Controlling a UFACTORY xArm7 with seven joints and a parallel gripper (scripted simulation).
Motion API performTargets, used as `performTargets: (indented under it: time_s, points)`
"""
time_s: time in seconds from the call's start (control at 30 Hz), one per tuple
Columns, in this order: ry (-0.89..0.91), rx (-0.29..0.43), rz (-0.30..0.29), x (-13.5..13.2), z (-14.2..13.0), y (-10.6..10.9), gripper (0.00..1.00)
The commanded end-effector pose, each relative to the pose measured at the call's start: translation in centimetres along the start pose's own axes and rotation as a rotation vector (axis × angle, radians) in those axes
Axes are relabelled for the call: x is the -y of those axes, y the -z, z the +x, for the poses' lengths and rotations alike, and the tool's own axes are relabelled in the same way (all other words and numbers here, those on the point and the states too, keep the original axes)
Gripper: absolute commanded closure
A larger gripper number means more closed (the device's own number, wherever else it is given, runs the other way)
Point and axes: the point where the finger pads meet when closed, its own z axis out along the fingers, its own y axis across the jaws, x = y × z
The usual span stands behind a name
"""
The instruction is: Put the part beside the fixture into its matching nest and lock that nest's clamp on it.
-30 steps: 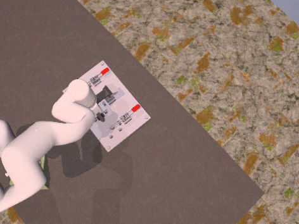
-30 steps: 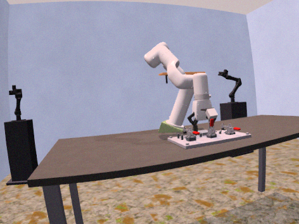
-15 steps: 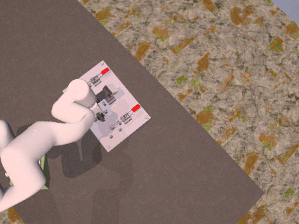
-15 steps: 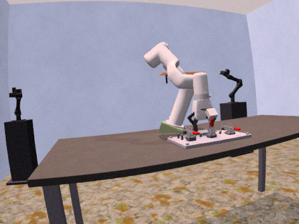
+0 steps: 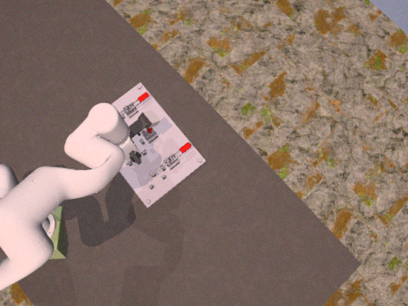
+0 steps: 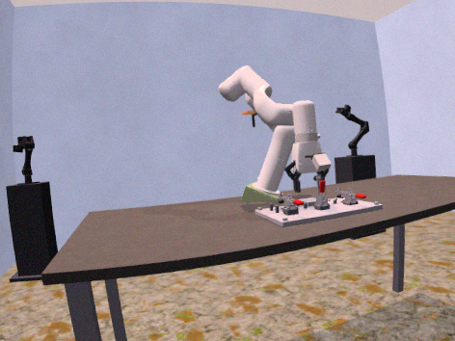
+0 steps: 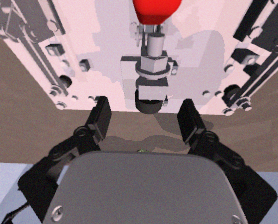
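Wrist view: hand [image 7: 144, 120] wide, empty, before middle clamp [image 7: 152, 67]; red handle [image 7: 155, 11] likely stiff, grip across knob

brown table [image 6: 193, 237]; two black pedestals [image 6: 29, 227] with robot arms; blue walls [image 6: 145, 97]

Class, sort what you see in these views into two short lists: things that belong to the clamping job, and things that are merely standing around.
Belongs to the job:
- fixture plate
- middle clamp, red handle upright
- two outer clamps, red handles lying flat
- open gripper, holding nothing

Just standing about:
- robot arm on black pedestal
- second robot arm on pedestal
- table
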Motion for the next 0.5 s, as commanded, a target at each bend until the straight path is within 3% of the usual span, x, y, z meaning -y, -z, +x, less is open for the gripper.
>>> performTargets:
  time_s: [0.0,0.47]
  points:
    - [0.000,-0.002,-0.001,-0.02,0.03,1.93,0.00]
    - [0.000,-0.002,-0.001,-0.02,0.02,2.71,0.00]
